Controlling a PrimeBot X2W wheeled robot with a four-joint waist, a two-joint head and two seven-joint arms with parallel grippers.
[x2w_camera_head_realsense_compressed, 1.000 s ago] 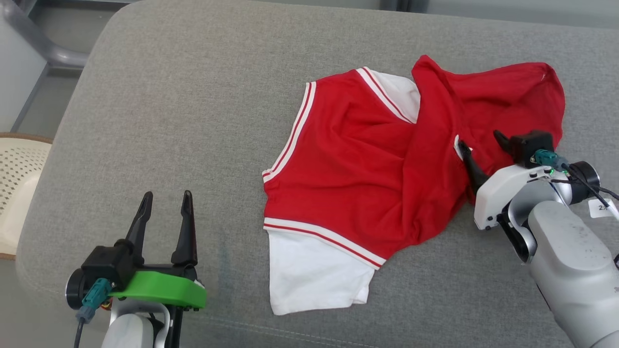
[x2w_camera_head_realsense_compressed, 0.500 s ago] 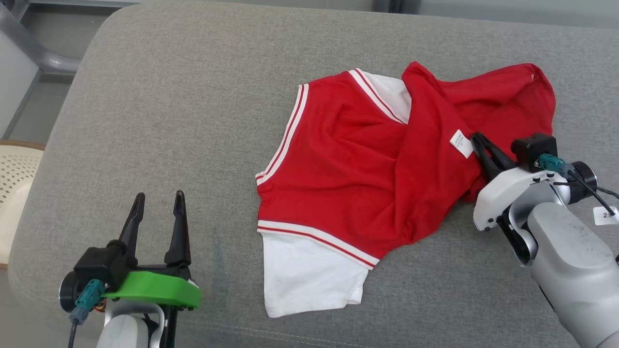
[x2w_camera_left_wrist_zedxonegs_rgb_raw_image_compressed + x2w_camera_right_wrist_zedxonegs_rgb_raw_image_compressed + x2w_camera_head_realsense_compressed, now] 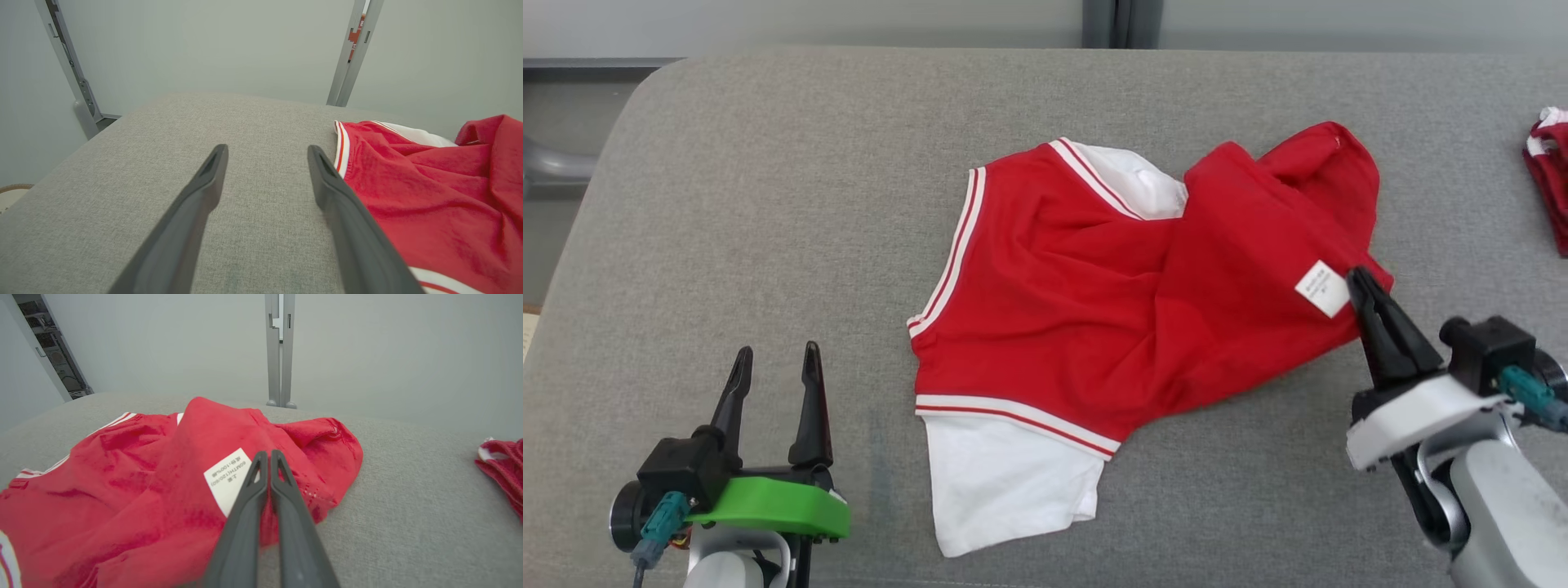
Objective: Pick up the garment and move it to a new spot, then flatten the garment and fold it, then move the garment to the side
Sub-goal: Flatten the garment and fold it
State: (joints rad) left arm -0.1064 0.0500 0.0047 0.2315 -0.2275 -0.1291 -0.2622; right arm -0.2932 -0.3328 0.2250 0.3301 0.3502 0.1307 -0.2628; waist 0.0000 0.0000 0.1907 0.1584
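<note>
The right gripper (image 3: 1356, 278) has just snapped shut, and we reckon it has pinched the edge of the red shirt (image 3: 1078, 310) beside its white label (image 3: 1321, 287), so the pick-up is on. The left gripper (image 3: 777, 351) waits empty, fingers spread. The shirt lies mid grey cushion (image 3: 809, 163), lengthwise across it, with the striped neckline toward the cushion's left end and the bunched hem toward its right.

The garment (image 3: 1078, 327) lies in the middle of the frame on a wide cushion (image 3: 768, 204). The left gripper (image 3: 777, 353) is at the lower left, well apart from the garment. The right gripper (image 3: 1356, 278) comes in from the lower right, with its tips at the garment's right edge, just beside a small label (image 3: 1321, 287). Another cloth (image 3: 1550, 163) lies at the far right edge. A post (image 3: 1115, 20) stands behind the cushion, top middle.
</note>
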